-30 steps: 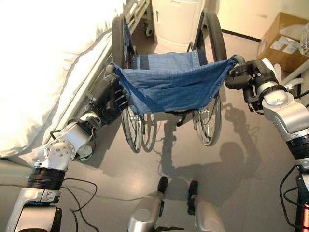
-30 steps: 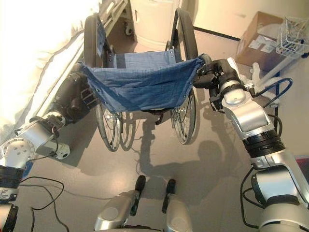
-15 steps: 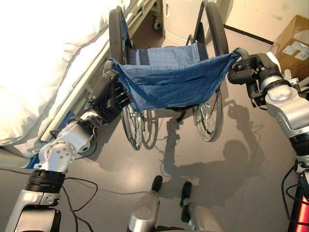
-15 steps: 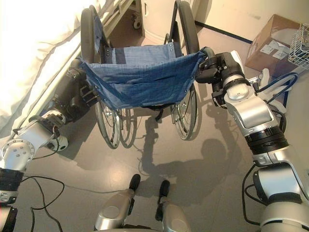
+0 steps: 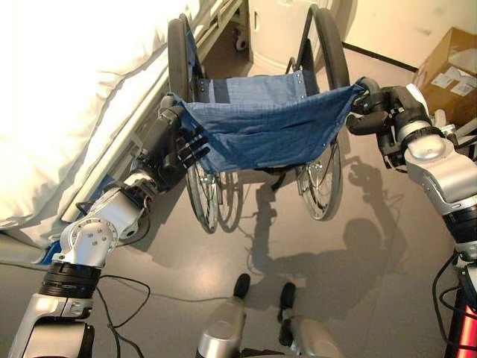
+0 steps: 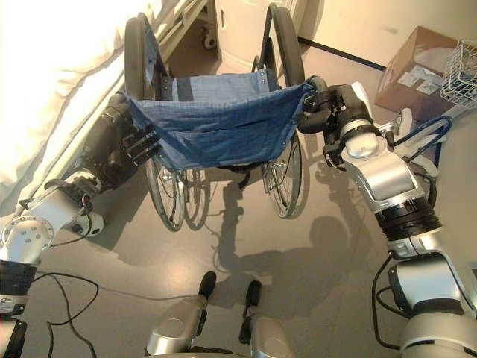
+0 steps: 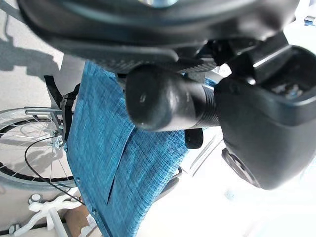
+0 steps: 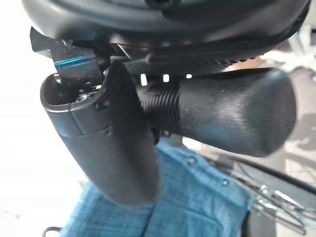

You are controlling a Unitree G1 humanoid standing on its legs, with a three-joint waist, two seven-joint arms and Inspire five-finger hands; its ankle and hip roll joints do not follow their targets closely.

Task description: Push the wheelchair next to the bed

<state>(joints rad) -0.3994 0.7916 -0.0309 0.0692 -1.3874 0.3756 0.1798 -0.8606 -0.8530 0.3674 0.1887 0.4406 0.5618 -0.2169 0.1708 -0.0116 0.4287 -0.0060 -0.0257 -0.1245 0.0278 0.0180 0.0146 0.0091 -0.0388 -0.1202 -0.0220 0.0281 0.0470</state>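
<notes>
On the grey floor (image 5: 223, 261), right beside a bed (image 5: 67, 97) with a thick white padded mattress, stands a wheelchair (image 5: 261, 127). Its backrest is a sling of blue woven cloth (image 6: 216, 130), slack and creased, fastened at the sides with small metal rivets. Two large spoked wheels with black rubber tyres rise past the seat, the left one just beside the bed's metal side rail (image 5: 141, 134).

The left hand (image 5: 168, 149), dark and blocky, is opening around the wheelchair's left push handle (image 7: 168, 98), a smooth, rounded black grip with a ribbed collar; the left wrist view shows the thumb wrapped over it. The right hand (image 6: 332, 108) is grasping the right push handle (image 8: 232, 113), a matching black grip, with the thumb curled across its ribbed neck.

Ahead of the wheelchair stands a tall cream-white unit (image 5: 279, 33) with smooth sides. Towards the far right of the floor sits a brown cardboard box (image 6: 417, 71) bearing white paper labels; their writing is too small to read. A white wire basket (image 6: 460, 74) is next to it.
</notes>
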